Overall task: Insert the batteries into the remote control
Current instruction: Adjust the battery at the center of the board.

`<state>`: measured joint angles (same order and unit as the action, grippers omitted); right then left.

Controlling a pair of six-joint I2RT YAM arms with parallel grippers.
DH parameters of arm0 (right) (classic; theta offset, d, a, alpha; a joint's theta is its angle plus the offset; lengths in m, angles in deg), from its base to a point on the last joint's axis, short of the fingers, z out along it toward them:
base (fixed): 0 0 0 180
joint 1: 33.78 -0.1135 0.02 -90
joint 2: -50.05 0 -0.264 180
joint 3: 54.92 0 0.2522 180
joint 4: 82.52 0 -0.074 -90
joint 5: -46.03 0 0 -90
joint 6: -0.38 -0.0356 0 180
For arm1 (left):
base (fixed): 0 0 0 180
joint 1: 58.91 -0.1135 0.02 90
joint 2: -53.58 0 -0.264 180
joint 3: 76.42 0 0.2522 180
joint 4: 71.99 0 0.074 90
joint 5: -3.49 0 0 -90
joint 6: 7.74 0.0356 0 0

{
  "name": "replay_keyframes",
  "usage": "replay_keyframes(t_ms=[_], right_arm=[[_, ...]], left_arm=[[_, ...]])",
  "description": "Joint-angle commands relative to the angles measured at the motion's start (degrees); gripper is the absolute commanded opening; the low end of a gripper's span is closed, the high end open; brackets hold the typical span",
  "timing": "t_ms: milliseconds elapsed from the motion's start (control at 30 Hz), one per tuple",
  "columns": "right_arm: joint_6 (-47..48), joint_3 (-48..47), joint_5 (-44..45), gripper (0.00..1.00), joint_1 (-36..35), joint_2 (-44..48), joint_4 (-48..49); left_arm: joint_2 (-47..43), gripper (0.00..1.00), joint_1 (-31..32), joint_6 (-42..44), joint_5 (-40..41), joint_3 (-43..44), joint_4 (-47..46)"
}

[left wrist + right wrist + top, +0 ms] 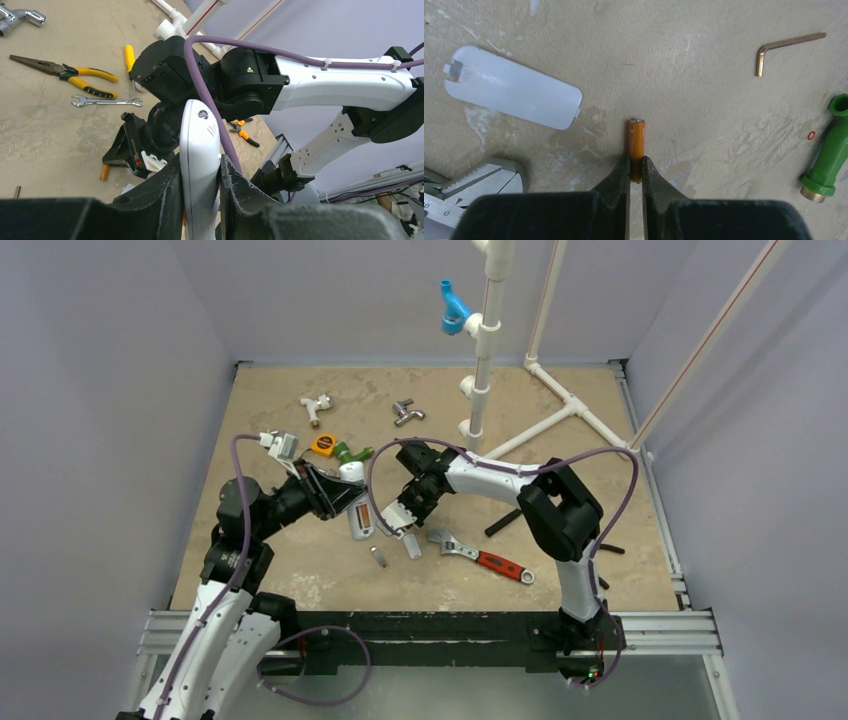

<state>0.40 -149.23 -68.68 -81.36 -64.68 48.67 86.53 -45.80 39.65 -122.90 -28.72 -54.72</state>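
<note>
While left jaws tight across the remote control [200, 150] edges, right jaws tight on a battery [636, 142].

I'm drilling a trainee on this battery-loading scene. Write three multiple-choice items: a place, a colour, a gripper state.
1. In the right wrist view, where does the loose white cover lie from the battery?
A. up and left
B. directly beneath
C. to the right

2. What colour is the battery in the right gripper?
A. green
B. orange
C. silver

3. The left gripper is:
A. open and empty
B. shut on the remote control
C. shut on a battery

Answers: 1 A, the cover lies up-left of it; 2 B, its body is orange; 3 B, its jaws clamp the remote control's sides.
</note>
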Motion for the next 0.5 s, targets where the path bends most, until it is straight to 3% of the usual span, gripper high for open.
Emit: replay_keyframes(t_ms=[0, 200, 333, 467], right_arm=[[3.59, -3.55, 3.37, 0.06, 0.02, -1.05, -7.24], [2.02, -2.07, 1.22, 0.28, 0.65, -0.19, -6.2], [-0.43, 1.5, -1.84, 0.5, 1.28, 2.7, -0.5], [-4.94, 4.24, -7.06, 0.63, 2.53, 5.86, 5.27]], left_arm=[[-0.74, 0.0, -0.45, 1.48, -1.15, 2.93, 0.17], [-0.9, 0.0, -0.62, 2.56, -0.21, 3.92, 2.33], [-1.3, 0.0, -0.67, 3.43, 0.75, 4.58, 3.83], [-1.37, 0.0, -0.76, 4.44, 1.52, 5.38, 5.59]])
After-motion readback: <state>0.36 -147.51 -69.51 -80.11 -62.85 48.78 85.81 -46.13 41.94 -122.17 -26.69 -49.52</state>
